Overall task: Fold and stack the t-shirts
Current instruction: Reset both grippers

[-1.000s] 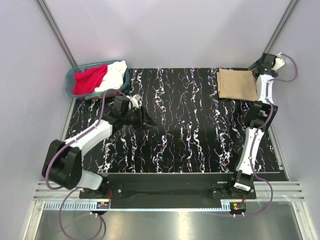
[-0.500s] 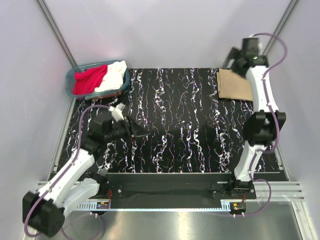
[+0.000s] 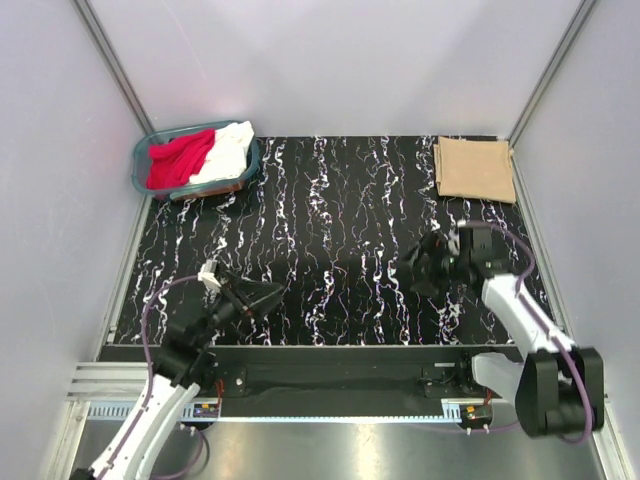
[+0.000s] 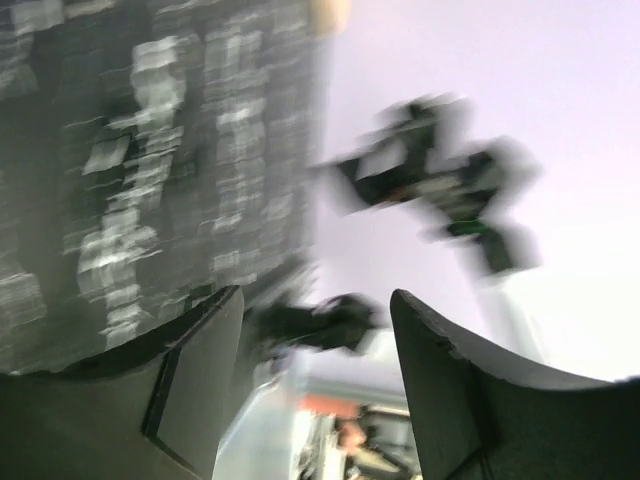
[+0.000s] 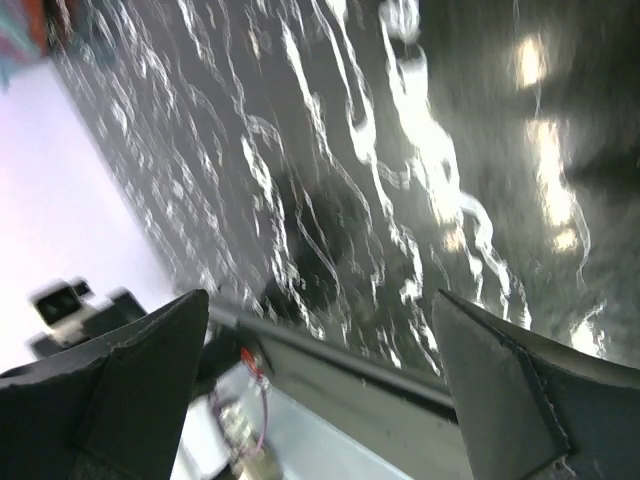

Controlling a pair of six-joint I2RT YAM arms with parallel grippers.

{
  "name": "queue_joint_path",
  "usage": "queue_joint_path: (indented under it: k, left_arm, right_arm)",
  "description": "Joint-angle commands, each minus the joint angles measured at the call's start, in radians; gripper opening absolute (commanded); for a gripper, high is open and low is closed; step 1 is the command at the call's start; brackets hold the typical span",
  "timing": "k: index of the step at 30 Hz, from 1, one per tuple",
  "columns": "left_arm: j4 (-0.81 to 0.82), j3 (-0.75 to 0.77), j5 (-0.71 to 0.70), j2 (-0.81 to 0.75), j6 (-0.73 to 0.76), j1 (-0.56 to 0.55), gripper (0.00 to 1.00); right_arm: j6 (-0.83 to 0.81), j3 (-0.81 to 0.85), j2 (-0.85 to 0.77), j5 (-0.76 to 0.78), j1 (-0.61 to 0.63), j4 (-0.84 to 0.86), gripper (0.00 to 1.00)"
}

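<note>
top external: folded tan shirt (image 3: 475, 168) upper right; red shirt (image 3: 175, 160), white shirt (image 3: 228, 150) in basket (image 3: 136, 168) upper left; left gripper (image 3: 272, 294) lower left, right gripper (image 3: 416, 271) right of centre, fingers of both apart.

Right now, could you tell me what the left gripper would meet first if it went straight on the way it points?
Most likely the right gripper. The left gripper, open and empty, points right across the near part of the table towards it. Heights are unclear from above, so it might pass by instead.
</note>
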Motion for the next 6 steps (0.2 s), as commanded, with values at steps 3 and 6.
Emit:
queue_joint_path:
  k: [3, 6]
  left_arm:
    - [0.085, -0.171, -0.048, -0.250, -0.173, 0.004, 0.69]
    - [0.174, -0.173, -0.003, -0.257, -0.168, 0.004, 0.71]
  right_arm:
    - [0.099, -0.226, -0.198, -0.198, 0.003, 0.251, 1.00]
    - [0.174, -0.324, -0.281, -0.290, 0.001, 0.398, 1.00]
